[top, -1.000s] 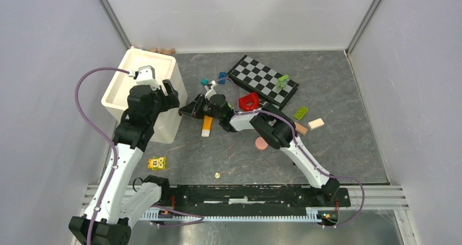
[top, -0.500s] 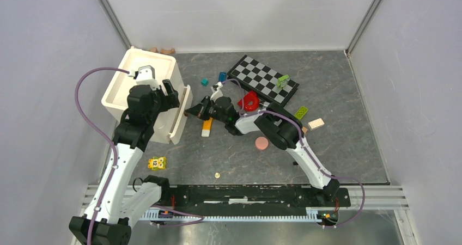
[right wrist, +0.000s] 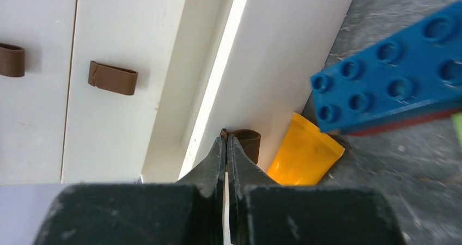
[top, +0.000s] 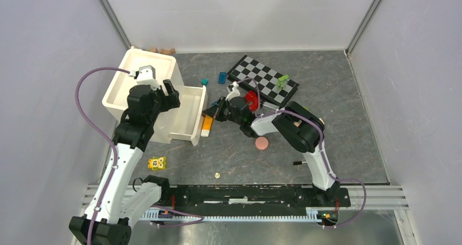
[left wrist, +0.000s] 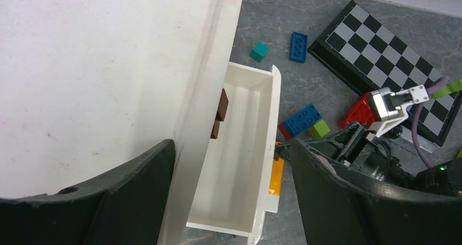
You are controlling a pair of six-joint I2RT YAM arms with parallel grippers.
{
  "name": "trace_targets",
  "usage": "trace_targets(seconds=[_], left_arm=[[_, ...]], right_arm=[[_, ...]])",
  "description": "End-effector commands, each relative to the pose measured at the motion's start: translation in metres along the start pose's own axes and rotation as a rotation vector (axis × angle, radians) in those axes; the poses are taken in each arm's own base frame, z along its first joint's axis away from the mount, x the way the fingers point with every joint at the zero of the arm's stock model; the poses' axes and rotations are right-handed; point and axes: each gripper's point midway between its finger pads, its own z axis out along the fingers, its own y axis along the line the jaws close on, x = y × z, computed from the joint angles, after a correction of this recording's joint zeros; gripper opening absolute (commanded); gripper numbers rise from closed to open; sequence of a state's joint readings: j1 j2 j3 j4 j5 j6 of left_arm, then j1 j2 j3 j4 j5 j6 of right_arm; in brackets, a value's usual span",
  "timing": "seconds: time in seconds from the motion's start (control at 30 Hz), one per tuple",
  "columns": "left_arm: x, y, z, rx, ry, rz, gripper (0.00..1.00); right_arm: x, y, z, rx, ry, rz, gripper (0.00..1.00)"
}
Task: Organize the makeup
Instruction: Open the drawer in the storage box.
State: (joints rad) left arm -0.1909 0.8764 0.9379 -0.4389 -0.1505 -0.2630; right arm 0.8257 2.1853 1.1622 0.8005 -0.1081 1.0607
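Fingers of right gripper [right wrist: 226,142] pinched shut on brown tab [right wrist: 249,143] of white drawer [top: 192,117], which stands pulled out of cabinet [top: 125,73]. Orange tube [right wrist: 302,155] lies on floor against drawer front; pink disc [top: 262,143] nearby. Left gripper [left wrist: 233,147] spread wide above cabinet, holding nothing.

Left arm [top: 117,158] raised, left fingers [left wrist: 136,185] spread wide; right arm [top: 305,141] stretched low leftward, right fingers [right wrist: 215,163] pressed together.
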Motion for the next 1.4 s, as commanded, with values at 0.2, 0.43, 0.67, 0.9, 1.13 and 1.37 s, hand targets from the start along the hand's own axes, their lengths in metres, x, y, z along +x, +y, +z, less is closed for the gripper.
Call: trace_targets(seconds=[0.2, 0.43, 0.67, 0.9, 1.13, 1.37], left_arm=[[0.038, -0.006, -0.001, 0.039, 0.157, 0.002, 0.83], [0.038, -0.005, -0.001, 0.037, 0.156, 0.001, 0.83], [0.038, -0.005, -0.001, 0.036, 0.157, 0.001, 0.83], [0.038, -0.005, -0.001, 0.037, 0.156, 0.001, 0.83], [0.039, -0.004, 0.000, 0.035, 0.159, 0.000, 0.84], [0.039, -0.003, 0.000, 0.031, 0.161, 0.000, 0.84]], right_arm=[[-0.035, -0.003, -0.041, 0.045, -0.113, -0.067, 0.00], [-0.043, -0.009, -0.054, 0.065, -0.130, -0.085, 0.08], [-0.057, -0.002, -0.062, 0.096, -0.128, -0.173, 0.35], [-0.070, -0.014, -0.094, 0.251, -0.052, -0.429, 0.42], [-0.064, -0.060, -0.164, 0.495, 0.041, -0.621, 0.61], [-0.048, -0.091, -0.222, 0.642, 0.213, -0.755, 0.83]])
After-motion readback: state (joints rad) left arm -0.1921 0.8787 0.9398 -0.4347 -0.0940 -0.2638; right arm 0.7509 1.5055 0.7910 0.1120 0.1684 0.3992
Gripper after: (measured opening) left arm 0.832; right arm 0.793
